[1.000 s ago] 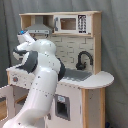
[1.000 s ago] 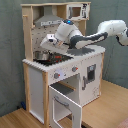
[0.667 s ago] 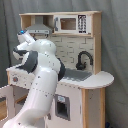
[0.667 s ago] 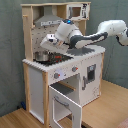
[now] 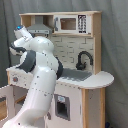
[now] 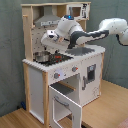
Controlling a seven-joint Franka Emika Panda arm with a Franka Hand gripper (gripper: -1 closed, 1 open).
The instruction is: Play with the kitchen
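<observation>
One kitchen (image 6: 60, 75) stands on the wood floor against a grey backdrop, seen in both exterior views. In the second exterior view it carries one black-red stovetop (image 6: 52, 59) at the second exterior view's left with one metal pot (image 6: 42, 56) on it, one grey hood (image 6: 46, 21) above, and one oven door (image 6: 64, 104) hanging open at the front. In the first exterior view, one black faucet (image 5: 83, 60) rises behind one grey sink (image 5: 76, 75), and one toy microwave (image 5: 70, 23) sits on the top shelf. One gripper (image 6: 48, 42) hovers just above the pot; whether its fingers are apart or together cannot be told. Compared with 1.0 s ago, the arm has risen slightly; pot and door show no visible change.
</observation>
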